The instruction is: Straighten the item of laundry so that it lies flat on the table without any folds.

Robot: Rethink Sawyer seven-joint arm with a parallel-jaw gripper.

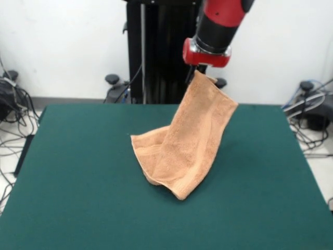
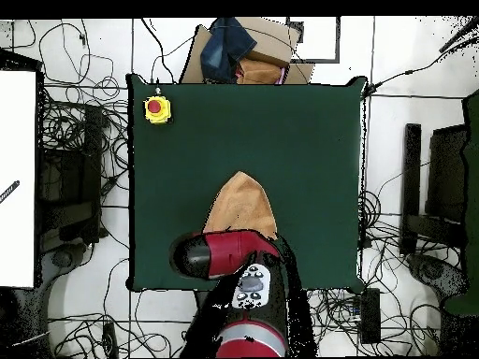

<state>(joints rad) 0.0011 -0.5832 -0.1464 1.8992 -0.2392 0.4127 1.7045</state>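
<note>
You have the towel [image 1: 182, 151] lifted by one corner. The hand [image 1: 204, 70] is clamped on that top corner, high above the far part of the surface [image 1: 78, 208], near the middle of the far edge in the front view. From there the cloth hangs down and slants toward the surface's centre, so its long axis runs from the held corner, down and to the left as the front camera sees it, to the lower end resting on the surface. That lower end is folded back on itself, with a flap lying to the left and a rounded crease at the bottom.

In the overhead view the towel [image 2: 241, 201] shows as a narrow wedge pointing away from the robot's base toward the far edge, with the arm covering its near end.

What matters for your next move is that the resting end lies farther from the base than the hand does. Judging from this, drawing the held corner back toward the base edge while lowering it should pull the fold open. Dropping it straight down would likely stack the cloth on its own crease.
</note>
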